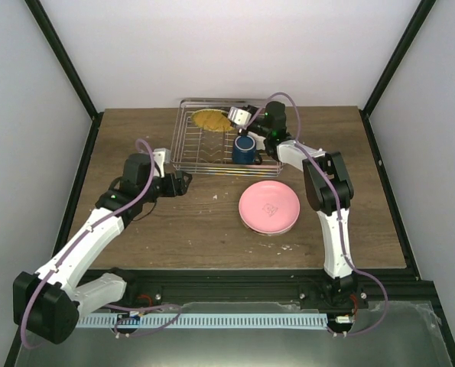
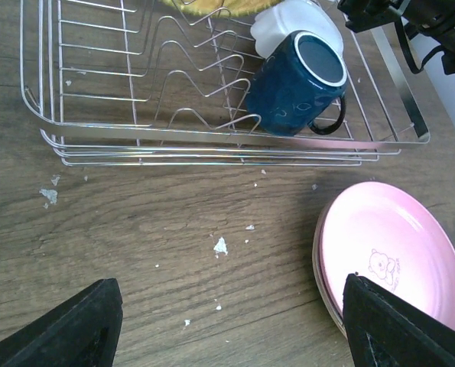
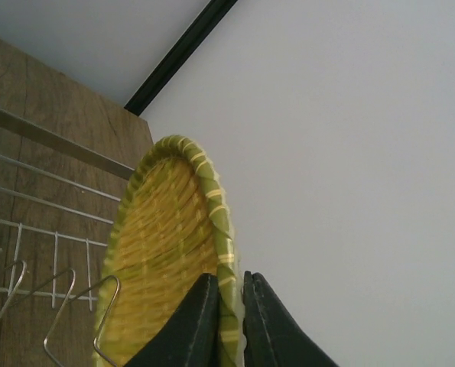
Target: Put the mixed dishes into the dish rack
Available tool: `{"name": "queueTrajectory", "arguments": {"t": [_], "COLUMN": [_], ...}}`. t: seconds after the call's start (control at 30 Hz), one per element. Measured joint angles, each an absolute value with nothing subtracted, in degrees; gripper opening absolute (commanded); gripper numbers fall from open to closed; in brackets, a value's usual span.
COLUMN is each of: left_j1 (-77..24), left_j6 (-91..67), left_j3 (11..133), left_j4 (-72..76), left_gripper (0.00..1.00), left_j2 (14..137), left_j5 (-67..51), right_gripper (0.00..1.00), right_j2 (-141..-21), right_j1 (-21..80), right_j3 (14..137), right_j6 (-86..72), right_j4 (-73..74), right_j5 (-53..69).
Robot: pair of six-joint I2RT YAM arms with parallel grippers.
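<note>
Yellow-lime plate (image 3: 173, 252) step: clamping its rim in closed right fingers (image 3: 199, 321) at the far end of the dish rack (image 1: 189, 145), left fingers (image 2: 66, 329) spread empty off its near rail, next seating it between prongs before release.

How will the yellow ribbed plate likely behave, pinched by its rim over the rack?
The yellow ribbed plate holds its shape while upright, so probably stiff. Its ribbed rim likely resists slipping in the right gripper. Pinched at one edge only, it may swing or tip against the dish rack prongs when released.
</note>
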State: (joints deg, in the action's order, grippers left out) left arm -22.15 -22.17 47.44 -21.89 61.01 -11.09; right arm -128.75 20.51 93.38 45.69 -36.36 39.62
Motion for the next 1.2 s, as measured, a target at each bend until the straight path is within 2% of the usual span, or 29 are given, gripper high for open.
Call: {"name": "queueTrajectory", "arguments": {"t": [0.1,0.43,0.53,0.6,0.67,0.7,0.73,0.97,1.2], "left_j1": [-22.1,-22.1,-22.1,-22.1,-22.1,-22.1,-22.1,-23.9,-33.1], "left_j6": [-22.2,-22.2,-22.3,-22.3,-22.3,-22.4,-22.4,-22.4,-22.2], "left_j3": [47.4,46.7,46.7,46.3,45.8,45.4,45.1,43.6,45.1], "left_j4": [-21.8,-21.5,-21.5,-21.2,-20.8,-20.5,-20.2,-16.4,-15.0], "left_gripper": [0.80,0.80,0.80,0.80,0.79,0.79,0.78,0.72,0.70], "left_j2": [61.4,61.4,61.3,61.1,61.0,61.0,61.0,65.6,73.8], "left_j5": [-11.3,-11.5,-11.7,-11.9,-12.1,-12.3,-12.6,-17.6,-15.9], "right_gripper": [0.23,0.35,0.44,0.54,0.77,0.95,0.99,1.00,1.00], "right_j2": [-128.8,-128.7,-127.8,-126.8,-125.1,-124.0,-123.1,-115.0,-104.9], "right_j1": [20.5,20.6,20.6,20.6,20.7,20.8,20.8,22.5,26.0], "right_j3": [93.7,93.9,92.1,90.7,89.6,89.2,89.1,91.0,84.7], "right_j6": [46.0,46.0,45.5,44.9,43.9,43.2,42.2,39.1,34.0], "right_j4": [-36.0,-36.0,-36.4,-36.2,-35.1,-34.3,-33.4,-24.3,-19.9], "right_j5": [40.2,40.4,40.2,39.9,39.1,38.5,37.9,26.5,12.5]}}
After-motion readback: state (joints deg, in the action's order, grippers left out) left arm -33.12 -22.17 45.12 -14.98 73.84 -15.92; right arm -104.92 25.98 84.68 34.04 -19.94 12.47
